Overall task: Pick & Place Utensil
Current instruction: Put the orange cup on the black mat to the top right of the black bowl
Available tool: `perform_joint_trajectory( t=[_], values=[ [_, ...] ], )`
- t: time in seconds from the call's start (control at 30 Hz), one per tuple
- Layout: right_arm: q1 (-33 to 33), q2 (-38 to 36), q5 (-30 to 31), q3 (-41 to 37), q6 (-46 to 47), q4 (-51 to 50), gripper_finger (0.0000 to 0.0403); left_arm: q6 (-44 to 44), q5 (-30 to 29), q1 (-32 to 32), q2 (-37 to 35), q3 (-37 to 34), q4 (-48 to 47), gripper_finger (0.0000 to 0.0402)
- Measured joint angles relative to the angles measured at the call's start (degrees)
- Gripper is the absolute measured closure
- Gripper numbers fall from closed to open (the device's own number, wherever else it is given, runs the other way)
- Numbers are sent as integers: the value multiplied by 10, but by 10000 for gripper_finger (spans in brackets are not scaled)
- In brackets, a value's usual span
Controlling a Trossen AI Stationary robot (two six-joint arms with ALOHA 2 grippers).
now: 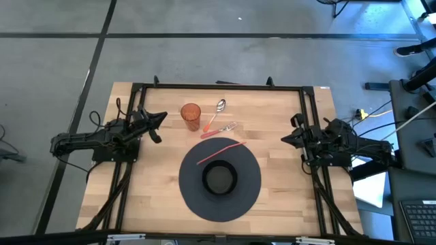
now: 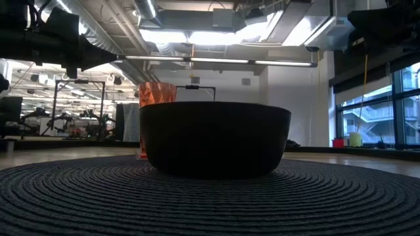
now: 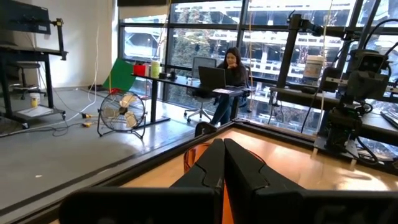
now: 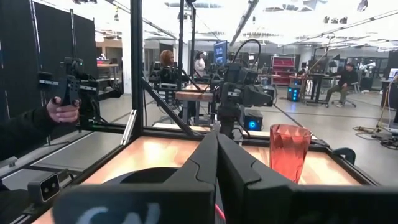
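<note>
An orange ribbed cup point(image 1: 191, 116) stands upright at the table's far middle. Beside it lie a spoon point(image 1: 216, 113) with an orange handle and a fork point(image 1: 223, 129) with a pink one. A thin red utensil point(image 1: 221, 150) lies across the far part of a round dark mat point(image 1: 248, 194). A black bowl point(image 1: 219, 178) stands in the mat's middle. My left gripper point(image 1: 163, 116) hovers shut at the table's left edge, pointing toward the cup point(image 3: 189, 159). My right gripper point(image 1: 283, 139) hovers shut at the right edge and also holds nothing. Its wrist view shows the cup point(image 4: 289, 152) and the bowl point(image 4: 146, 178).
Black frame rails point(image 1: 218, 87) run along the table's far edge and both sides. Bare wood lies on either side of the mat. Beyond the table a person sits at a desk point(image 3: 229, 78), and a person's hand point(image 4: 59, 109) holds a device.
</note>
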Motion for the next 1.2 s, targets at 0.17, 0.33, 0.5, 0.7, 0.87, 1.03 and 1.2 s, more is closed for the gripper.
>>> perform_joint_trajectory(
  t=[0.17, 0.33, 0.5, 0.7, 0.87, 1.03, 1.2],
  values=[
    [0, 0, 0, 0, 0, 0, 398, 0, 0, 0, 0, 0, 0, 400],
    [0, 0, 0, 0, -5, -3, 398, 0, 2, 0, 0, 0, -2, 400],
    [0, 0, 2, 1, -17, -3, 396, -12, -3, 0, 0, 0, 6, 400],
    [0, 2, 20, 1, -18, -34, 392, -11, 1, 0, 0, 0, 18, 400],
    [0, 2, 20, 1, -20, -42, 391, -4, -13, 0, 0, 0, 58, 400],
    [0, 2, 20, 1, -30, -43, 391, 13, -9, 0, 0, 0, 126, 400],
    [0, 2, 20, 1, -31, -48, 391, 27, -28, 0, 0, 1, 146, 400]
  ],
)
